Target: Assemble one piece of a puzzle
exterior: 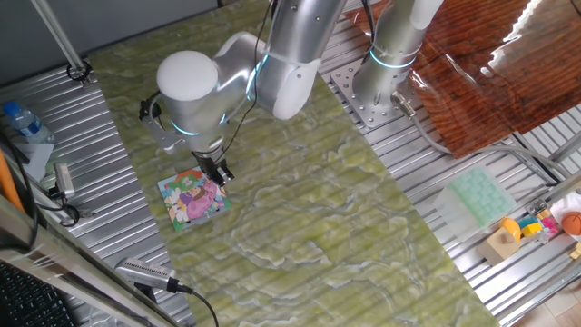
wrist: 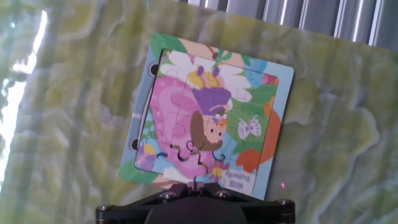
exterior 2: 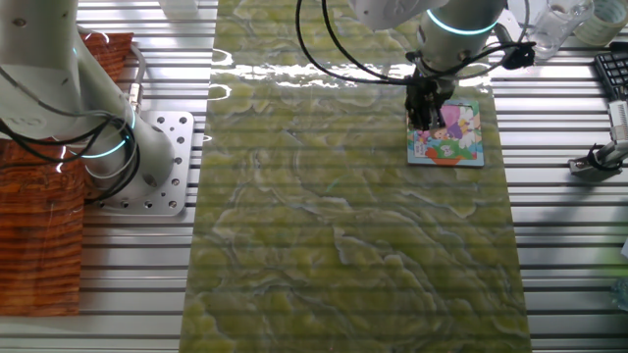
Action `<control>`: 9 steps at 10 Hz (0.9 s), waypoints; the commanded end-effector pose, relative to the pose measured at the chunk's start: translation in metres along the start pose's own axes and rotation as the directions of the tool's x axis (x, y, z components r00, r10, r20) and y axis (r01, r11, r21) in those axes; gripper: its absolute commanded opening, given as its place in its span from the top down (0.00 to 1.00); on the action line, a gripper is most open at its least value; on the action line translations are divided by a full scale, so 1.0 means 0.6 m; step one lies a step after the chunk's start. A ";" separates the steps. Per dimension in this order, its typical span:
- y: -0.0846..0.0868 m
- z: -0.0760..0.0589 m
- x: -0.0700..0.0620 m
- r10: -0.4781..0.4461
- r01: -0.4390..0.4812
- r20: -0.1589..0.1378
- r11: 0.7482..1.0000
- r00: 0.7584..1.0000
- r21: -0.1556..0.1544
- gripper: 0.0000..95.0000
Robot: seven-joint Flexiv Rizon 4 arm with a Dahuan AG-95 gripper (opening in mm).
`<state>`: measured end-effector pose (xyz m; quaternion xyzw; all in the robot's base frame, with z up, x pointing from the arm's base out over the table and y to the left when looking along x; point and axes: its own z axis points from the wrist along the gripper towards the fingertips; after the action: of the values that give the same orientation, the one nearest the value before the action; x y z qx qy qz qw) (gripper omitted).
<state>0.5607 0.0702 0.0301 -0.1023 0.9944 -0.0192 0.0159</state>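
Note:
The puzzle (wrist: 245, 93) is a small square board with a teal border and a pink, white and purple cartoon picture; it lies flat on the green marbled mat (exterior: 345, 209). It also shows as the puzzle (exterior: 186, 202) and the puzzle (exterior 2: 456, 137) in the two fixed views. My gripper (wrist: 194, 185) hangs just above the board's near edge, fingers drawn together. No piece shows between the fingertips. The gripper (exterior: 221, 174) stands over one corner of the board, likewise the gripper (exterior 2: 424, 120).
A second arm's base (exterior: 390, 73) is bolted beside the mat. A red-brown cloth (exterior: 490, 73) lies behind it. A pale green tray (exterior: 481, 195) and toys (exterior: 536, 227) sit at the right. A bottle (exterior: 23, 123) and a tool (exterior: 150, 272) lie at the left.

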 end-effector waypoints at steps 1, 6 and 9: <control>0.001 -0.006 -0.004 0.011 -0.011 0.034 1.000 0.999 0.015 1.00; 0.001 -0.007 -0.004 -0.011 0.007 0.105 0.999 0.994 0.033 1.00; 0.001 -0.007 -0.004 -0.034 0.026 0.165 0.999 0.986 0.048 1.00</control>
<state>0.5620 0.0727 0.0342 -0.1167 0.9879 -0.0313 0.0967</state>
